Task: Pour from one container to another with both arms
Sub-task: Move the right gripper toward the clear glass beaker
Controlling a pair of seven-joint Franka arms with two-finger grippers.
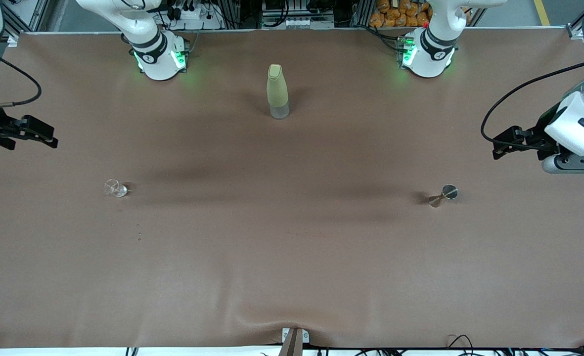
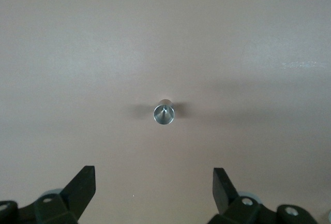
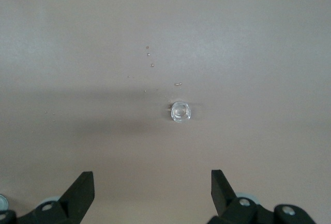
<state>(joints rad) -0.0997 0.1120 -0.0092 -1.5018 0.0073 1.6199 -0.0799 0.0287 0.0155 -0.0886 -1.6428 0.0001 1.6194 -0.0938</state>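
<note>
The tiny clear glass cup (image 1: 116,188) (image 3: 181,111) stands on the brown table toward the right arm's end. The silvery hourglass measuring cup (image 1: 444,194) (image 2: 164,114) stands upright toward the left arm's end. My right gripper (image 1: 52,141) (image 3: 152,178) hangs open over the table's edge at its own end, apart from the glass cup and holding nothing. My left gripper (image 1: 497,151) (image 2: 154,176) is open too, over the table's edge at its end, well clear of the metal cup.
A tall yellow-green bottle (image 1: 277,91) stands mid-table, farther from the front camera than both cups. A few small droplets (image 3: 150,55) lie on the cloth beside the glass cup. The arm bases (image 1: 159,57) stand along the edge farthest from the front camera.
</note>
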